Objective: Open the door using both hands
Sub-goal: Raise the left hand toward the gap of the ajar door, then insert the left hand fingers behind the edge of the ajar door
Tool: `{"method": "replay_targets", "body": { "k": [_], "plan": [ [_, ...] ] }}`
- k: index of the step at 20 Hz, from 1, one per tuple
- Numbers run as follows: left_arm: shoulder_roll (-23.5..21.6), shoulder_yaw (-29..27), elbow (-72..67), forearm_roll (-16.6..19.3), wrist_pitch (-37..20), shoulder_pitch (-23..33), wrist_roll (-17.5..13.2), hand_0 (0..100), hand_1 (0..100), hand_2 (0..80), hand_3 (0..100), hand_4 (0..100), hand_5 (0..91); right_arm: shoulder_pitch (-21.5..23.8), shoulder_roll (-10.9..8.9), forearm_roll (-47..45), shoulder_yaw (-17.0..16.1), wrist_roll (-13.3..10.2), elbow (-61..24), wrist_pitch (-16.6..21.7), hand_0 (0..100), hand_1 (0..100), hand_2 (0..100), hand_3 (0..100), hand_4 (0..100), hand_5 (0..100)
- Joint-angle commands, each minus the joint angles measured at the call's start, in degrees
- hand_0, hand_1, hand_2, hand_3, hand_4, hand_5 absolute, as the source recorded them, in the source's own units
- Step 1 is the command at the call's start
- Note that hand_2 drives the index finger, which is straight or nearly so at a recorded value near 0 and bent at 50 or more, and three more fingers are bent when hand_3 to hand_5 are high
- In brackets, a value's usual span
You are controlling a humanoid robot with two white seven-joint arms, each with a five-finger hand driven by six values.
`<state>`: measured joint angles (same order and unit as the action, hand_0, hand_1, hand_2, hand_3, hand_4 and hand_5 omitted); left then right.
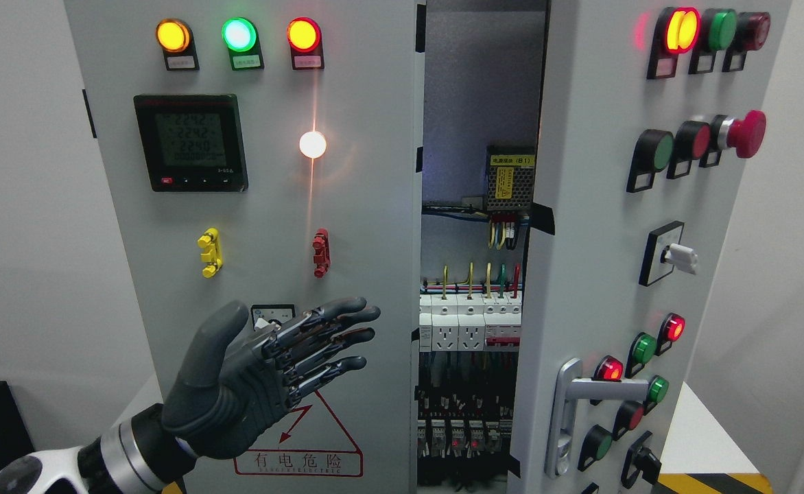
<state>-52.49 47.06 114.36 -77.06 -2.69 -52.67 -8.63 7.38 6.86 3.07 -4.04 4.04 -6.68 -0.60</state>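
Note:
A grey electrical cabinet fills the head view. Its right door point(601, 274) stands swung partly open toward me, with a silver lever handle point(584, 391) low on it. The left door point(272, 206) is closed, its inner edge near the gap. Between them the interior point(474, 329) shows breakers, sockets and coloured wires. My left hand point(278, 363) is raised in front of the lower left door, palm showing, fingers stretched out toward the gap and holding nothing. Whether it touches the door I cannot tell. The right arm does not show.
The left door carries three lit lamps point(239, 34), a digital meter point(191, 143), a glaring white light point(313, 144), yellow and red clips, and a red warning triangle. The right door bears buttons, a red emergency stop point(745, 134) and a rotary switch point(676, 257). A white surface point(704, 439) lies at lower right.

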Motion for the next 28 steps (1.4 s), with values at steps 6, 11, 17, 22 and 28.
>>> {"method": "replay_targets", "body": {
  "k": [6,11,17,22,28],
  "plan": [
    [5.11,12.44,-3.8,-9.42,2.15,-15.96,0.01,0,0,0.0,0,0,0.0,0.0,0.0,0.0,0.0,0.01,0.0,-0.02,0,0,0,0,0,0],
    [9.15,13.85,-6.69,-11.88,3.3,-19.66,0.01,0,0,0.0,0,0,0.0,0.0,0.0,0.0,0.0,0.01,0.0,-0.02,0,0,0,0,0,0],
    [12.14,14.2,-7.4,-12.75,3.3,-21.33,0.01,0,0,0.0,0,0,0.0,0.0,0.0,0.0,0.0,0.01,0.0,-0.02,0,0,0,0,0,0],
    [13.55,14.2,-7.4,-15.31,3.3,-23.35,0.01,0,0,0.0,0,0,0.0,0.0,0.0,0.0,0.0,0.01,0.0,-0.02,0,0,0,0,0,0],
    [17.33,14.2,-9.59,-15.31,3.65,-24.23,0.1,0,0,0.0,0,0,0.0,0.0,0.0,0.0,0.0,0.01,0.0,-0.02,0,0,0,0,0,0]
  ]
}}
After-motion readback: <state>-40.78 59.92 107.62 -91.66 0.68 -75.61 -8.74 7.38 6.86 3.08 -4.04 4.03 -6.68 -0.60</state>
